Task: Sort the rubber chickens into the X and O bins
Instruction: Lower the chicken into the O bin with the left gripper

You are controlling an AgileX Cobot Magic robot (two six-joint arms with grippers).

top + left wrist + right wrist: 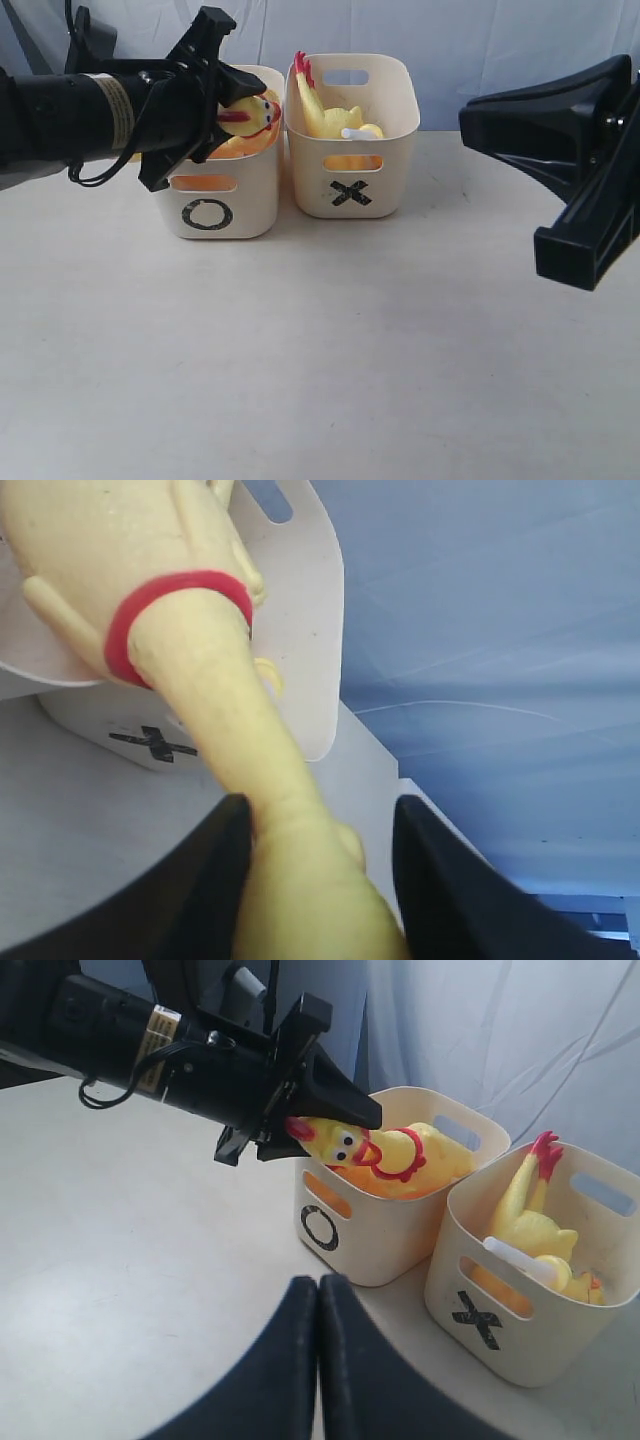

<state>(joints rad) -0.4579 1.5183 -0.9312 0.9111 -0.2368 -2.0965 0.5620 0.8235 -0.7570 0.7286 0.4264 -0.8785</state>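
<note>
A yellow rubber chicken (255,112) lies in the O bin (215,205), its red-wattled head poking over the rim. My left gripper (237,92) is open around its neck (215,710). One finger (215,860) rests against the neck and a gap shows at the other finger (440,870). The X bin (350,175) stands right beside it and holds another chicken (325,115) with its red feet up. My right gripper (319,1285) is shut and empty, hanging over the table in front of the bins.
A white piece (520,1260) lies across the chicken in the X bin. A pale curtain (480,40) hangs behind the bins. The white table (320,350) stretches in front of them. My right arm (570,170) looms at the right.
</note>
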